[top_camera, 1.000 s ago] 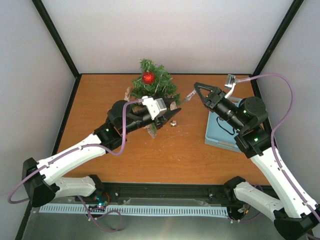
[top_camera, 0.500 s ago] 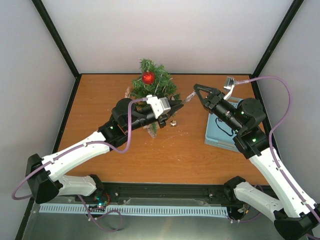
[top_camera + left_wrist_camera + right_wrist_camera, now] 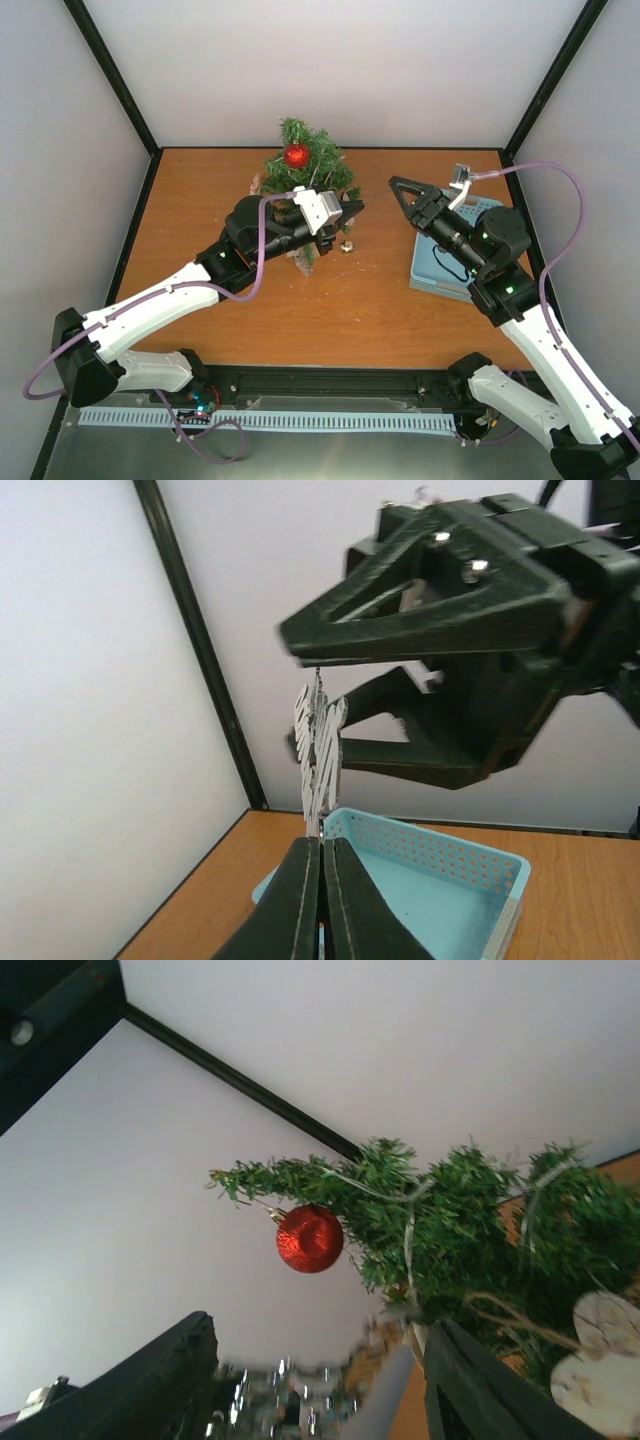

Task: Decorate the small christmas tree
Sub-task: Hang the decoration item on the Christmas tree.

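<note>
Light-blue basket [image 3: 432, 282] seen at right edge of worktop [image 3: 190, 200], largely covered by right arm; contents cannot be told. Small christmas tree [image 3: 318, 172] placed at far edge, centre. 1 red bauble [image 3: 296, 155] hung near its top, pale heart [image 3: 600, 1355] seen among lower branches. Left gripper [image 3: 352, 210] held just in front of tree, jaws closed on silvery glitter ornament [image 3: 320, 745]. Right gripper [image 3: 398, 188] pointed at it from the right, jaws open, nothing gripped. Small gold piece [image 3: 346, 246] left on worktop near tree base.
</note>
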Controlling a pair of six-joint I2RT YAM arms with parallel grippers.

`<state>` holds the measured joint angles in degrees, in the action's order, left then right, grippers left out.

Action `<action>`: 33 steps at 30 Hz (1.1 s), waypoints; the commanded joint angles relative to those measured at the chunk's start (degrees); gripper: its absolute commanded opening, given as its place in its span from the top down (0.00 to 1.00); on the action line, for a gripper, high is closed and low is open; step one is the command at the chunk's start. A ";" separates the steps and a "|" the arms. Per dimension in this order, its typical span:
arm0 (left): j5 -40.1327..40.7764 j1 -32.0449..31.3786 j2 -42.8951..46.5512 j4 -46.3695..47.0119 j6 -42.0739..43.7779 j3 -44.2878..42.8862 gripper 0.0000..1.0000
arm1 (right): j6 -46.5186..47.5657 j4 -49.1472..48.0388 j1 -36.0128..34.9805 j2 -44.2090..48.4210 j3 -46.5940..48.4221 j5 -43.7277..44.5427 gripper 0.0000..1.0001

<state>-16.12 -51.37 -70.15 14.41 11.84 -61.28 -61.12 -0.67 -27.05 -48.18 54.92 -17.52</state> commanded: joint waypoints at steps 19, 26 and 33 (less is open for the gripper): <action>17.50 6.99 5.81 -28.21 -26.51 -7.58 1.00 | 24.37 17.76 -0.05 18.66 -4.23 15.40 0.00; 14.36 8.73 4.06 -29.42 -31.92 -8.79 0.99 | 27.74 19.11 -0.11 18.48 -2.04 15.64 0.00; 15.30 9.26 2.68 -29.07 -34.79 -8.42 0.99 | 28.47 19.30 -0.11 18.95 -2.13 15.60 0.00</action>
<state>-1.21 -42.74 -66.94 -14.11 -19.81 -67.64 -34.35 18.28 -27.09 -30.06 51.51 -2.98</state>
